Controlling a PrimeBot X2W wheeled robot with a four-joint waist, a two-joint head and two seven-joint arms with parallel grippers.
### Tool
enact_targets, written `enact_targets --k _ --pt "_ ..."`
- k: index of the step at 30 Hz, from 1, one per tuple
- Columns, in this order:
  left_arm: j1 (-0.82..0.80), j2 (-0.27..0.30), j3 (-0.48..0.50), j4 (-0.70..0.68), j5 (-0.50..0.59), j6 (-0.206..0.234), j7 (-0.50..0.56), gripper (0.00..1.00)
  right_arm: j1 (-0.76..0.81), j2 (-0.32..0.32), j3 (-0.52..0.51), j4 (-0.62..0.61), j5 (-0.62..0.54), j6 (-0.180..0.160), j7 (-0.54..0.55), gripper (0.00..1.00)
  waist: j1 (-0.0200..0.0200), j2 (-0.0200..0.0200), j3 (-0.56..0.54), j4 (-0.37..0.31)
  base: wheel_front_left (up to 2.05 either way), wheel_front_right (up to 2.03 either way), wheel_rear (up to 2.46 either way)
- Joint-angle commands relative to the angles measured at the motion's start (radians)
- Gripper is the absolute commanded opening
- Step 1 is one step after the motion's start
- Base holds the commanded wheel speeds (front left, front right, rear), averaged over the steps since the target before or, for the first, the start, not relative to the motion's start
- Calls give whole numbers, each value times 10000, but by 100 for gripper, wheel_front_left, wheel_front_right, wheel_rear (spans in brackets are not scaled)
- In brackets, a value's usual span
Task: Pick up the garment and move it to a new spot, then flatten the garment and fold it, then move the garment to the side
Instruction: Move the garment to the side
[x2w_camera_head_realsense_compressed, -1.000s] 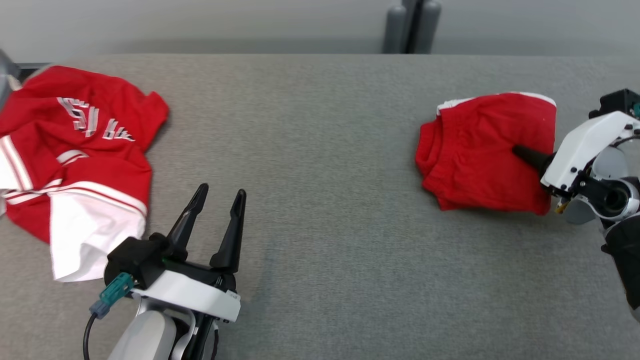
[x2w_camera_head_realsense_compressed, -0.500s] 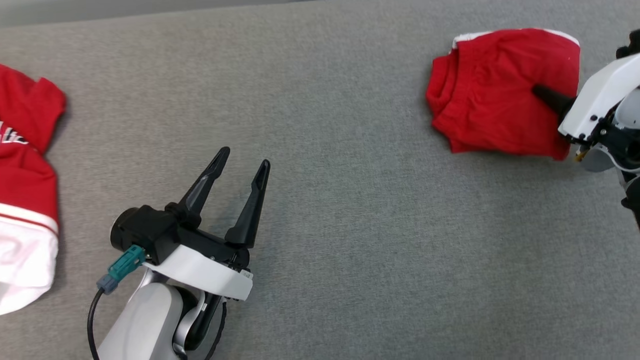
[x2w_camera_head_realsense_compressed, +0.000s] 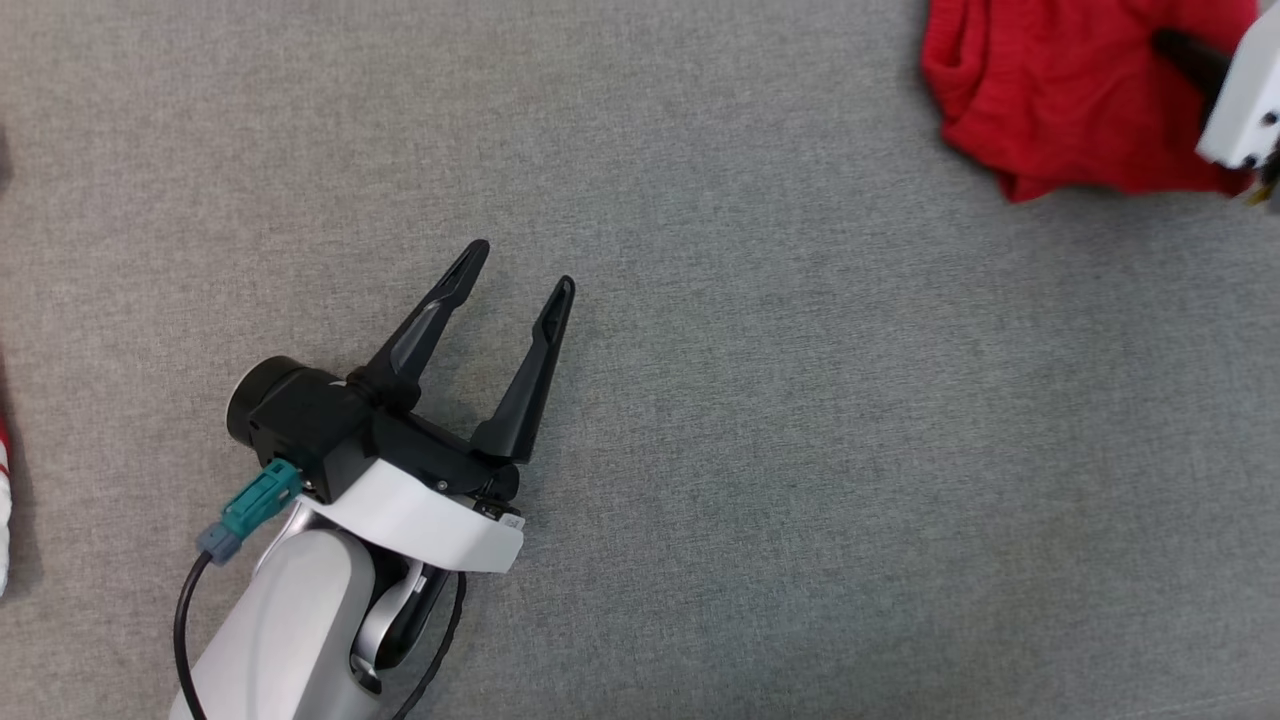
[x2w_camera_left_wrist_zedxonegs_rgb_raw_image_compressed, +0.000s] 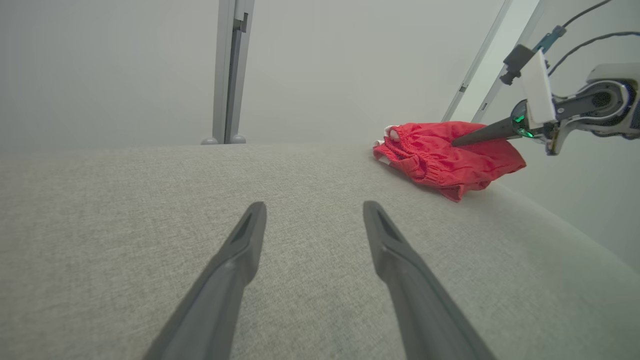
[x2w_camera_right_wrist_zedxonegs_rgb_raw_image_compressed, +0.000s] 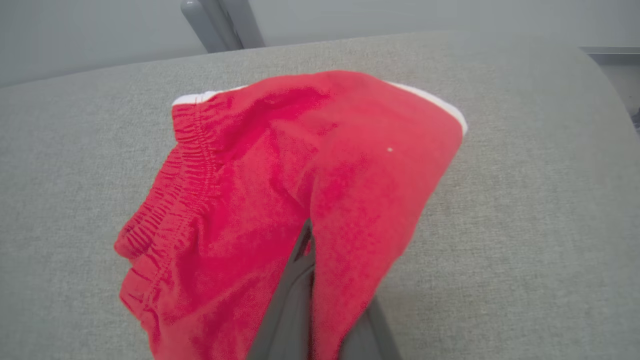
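Evidently soft, light and limp, the red garment (x2w_camera_head_realsense_compressed: 1060, 100) lies at the upper right of the head view. The right gripper (x2w_camera_left_wrist_zedxonegs_rgb_raw_image_compressed: 457, 143) pinches a fold, a sound hold. The left gripper (x2w_camera_head_realsense_compressed: 521, 264) gapes empty.

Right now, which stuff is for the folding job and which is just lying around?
For the job: folded red cloth shorts; right arm's dark fingers pinching them.
Just around: red-and-white cloth sliver at left edge; grey upright post; open left fingers.
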Motion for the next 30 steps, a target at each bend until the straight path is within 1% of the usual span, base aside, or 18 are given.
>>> enact_targets --k 1,2,4,7,13,14,15,16,17,22,25,28,30 --pt "-204 71 -14 -91 66 -49 17 100 -210 -246 -48 84 -2 8 -102 0 0 0 167 92 0 0 0" --pt "-220 68 -42 -119 66 -48 20 100 -286 -205 139 33 -53 8 11 0 0 0 216 129 0 0 0" --pt "-215 95 -70 -170 49 -53 34 100 -613 -500 599 88 -561 8 -34 0 0 0 298 174 0 0 0" --pt "-308 105 -106 -263 17 -75 49 100 -1023 -694 973 375 -1066 8 -128 0 0 0 392 246 0 0 0" --pt "-372 88 -169 -294 -20 -84 -1 100 -1817 -758 1341 1615 -2362 6 -523 0 0 0 498 402 0 0 0" --pt "-374 86 -176 -277 -27 -88 -10 100 -1916 -720 1356 1871 -2600 6 -581 11 0 0 502 433 0 0 0" --pt "-376 85 -175 -256 -44 -88 -13 100 -2030 -701 1369 2103 -2825 6 -726 39 0 0 503 465 0 0 0" --pt "-379 84 -173 -235 -62 -89 -30 100 -2138 -669 1372 2304 -3011 6 -871 83 0 0 500 495 0 0 0" --pt "-380 86 -175 -209 -89 -89 -45 100 -2190 -596 1327 2517 -3124 6 -1001 100 0 0 487 522 0 0 0" --pt "-338 81 -172 -49 -154 -53 -88 100 -2365 -304 1232 3410 -3632 6 -1534 100 0 0 289 563 0 0 0" --pt "-279 75 -165 -2 -190 -17 -107 100 -2387 -211 1301 3668 -3946 6 -1702 100 0 0 147 519 0 0 0" --pt "-132 85 -154 97 -246 31 -165 100 -2469 -35 1379 4001 -4477 6 -1957 100 0 0 -237 339 0 0 0" --pt "-48 80 -156 140 -281 50 -184 100 -2560 -50 1432 4107 -4807 6 -1961 100 0 0 -474 200 0 0 0"
